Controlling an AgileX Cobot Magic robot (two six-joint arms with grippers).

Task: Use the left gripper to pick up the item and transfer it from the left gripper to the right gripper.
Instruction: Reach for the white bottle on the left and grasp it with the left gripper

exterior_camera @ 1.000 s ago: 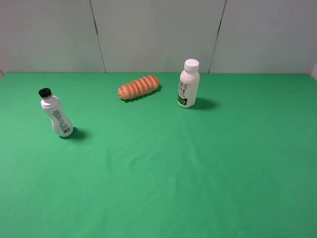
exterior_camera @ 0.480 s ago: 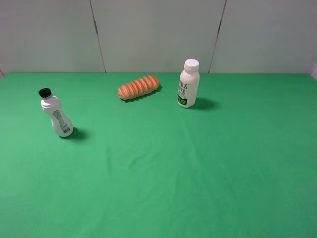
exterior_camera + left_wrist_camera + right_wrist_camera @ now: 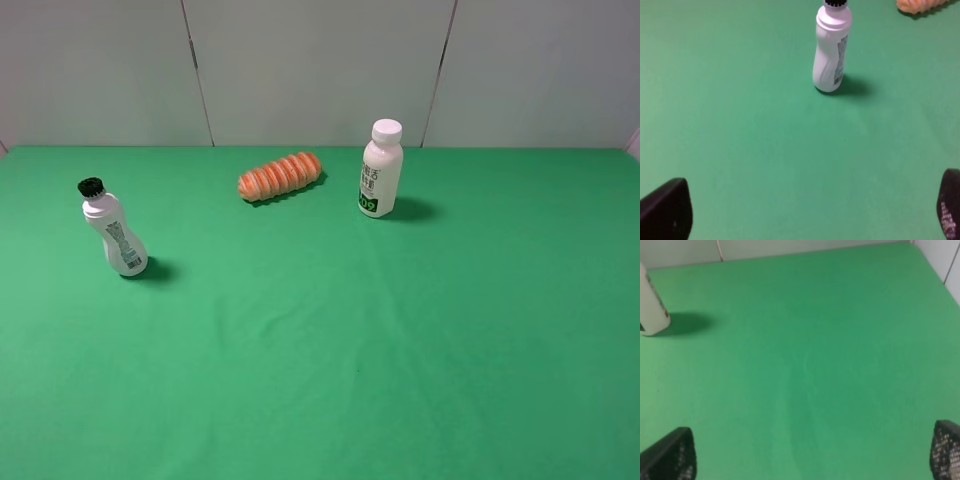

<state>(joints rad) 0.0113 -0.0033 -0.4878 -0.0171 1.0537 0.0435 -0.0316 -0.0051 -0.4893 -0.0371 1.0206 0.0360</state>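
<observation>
On the bench (image 3: 350,340) the item (image 3: 113,232) stands at the far left, upright, well apart from the roll (image 3: 280,176), which lies on its side farther back and nearer the middle. Right of the roll, near but not touching, the taller bottle (image 3: 381,170) stands upright, close to the bench's back edge. In the left wrist view the item stands ahead of the left gripper (image 3: 810,215), well apart from its spread fingers (image 3: 665,210).

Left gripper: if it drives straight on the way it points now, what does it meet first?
Probably the black-capped white bottle, standing upright ahead, a little off the midline of the open left gripper. Only bare green cloth lies before it; depth is hard to judge.
</observation>
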